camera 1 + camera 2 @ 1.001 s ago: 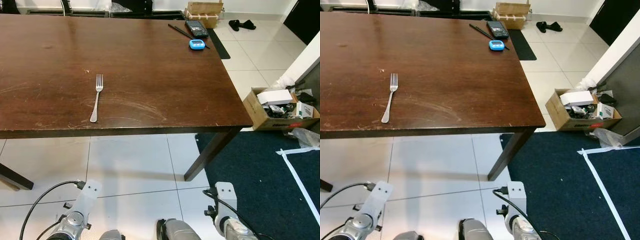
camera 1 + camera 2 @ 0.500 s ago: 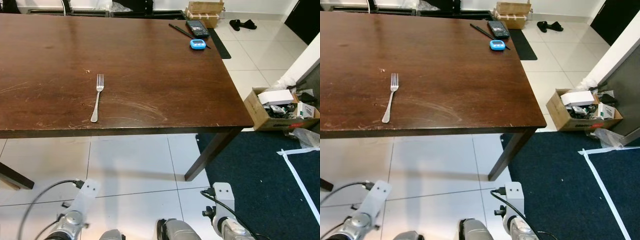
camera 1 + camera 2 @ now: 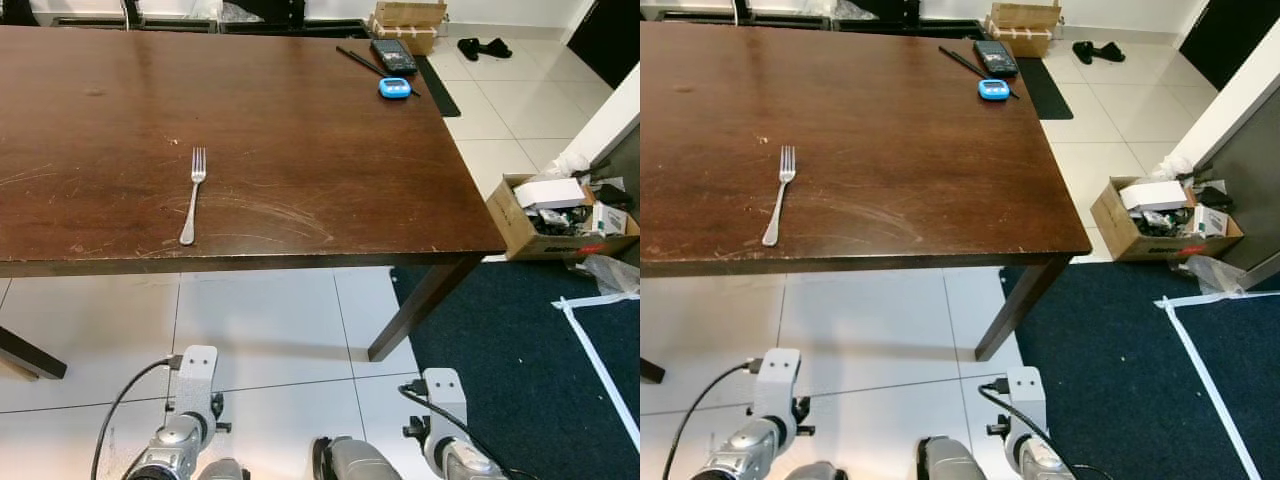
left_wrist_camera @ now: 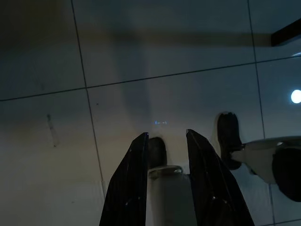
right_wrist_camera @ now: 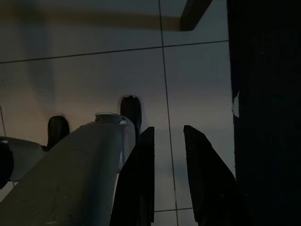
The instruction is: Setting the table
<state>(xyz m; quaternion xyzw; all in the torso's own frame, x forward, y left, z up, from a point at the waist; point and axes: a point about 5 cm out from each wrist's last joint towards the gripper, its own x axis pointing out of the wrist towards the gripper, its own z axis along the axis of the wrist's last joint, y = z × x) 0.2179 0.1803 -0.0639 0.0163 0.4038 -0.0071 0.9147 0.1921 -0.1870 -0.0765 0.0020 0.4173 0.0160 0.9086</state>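
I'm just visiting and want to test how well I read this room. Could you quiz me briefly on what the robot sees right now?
1. True or false: the fork lies on the wooden table with its tines pointing away from the robot.
2. Which item sits near the table's far right corner? A) a blue timer B) a red cup C) a white plate
3. Fill in: the cardboard box of odds and ends stands on the ____, to the robot's right of the table.

Key: 1 true. 2 A; a dark handheld device and a pair of dark chopsticks lie beside it. 3 floor. Both arms hang low, the left gripper and right gripper with jaws apart over the tiles.
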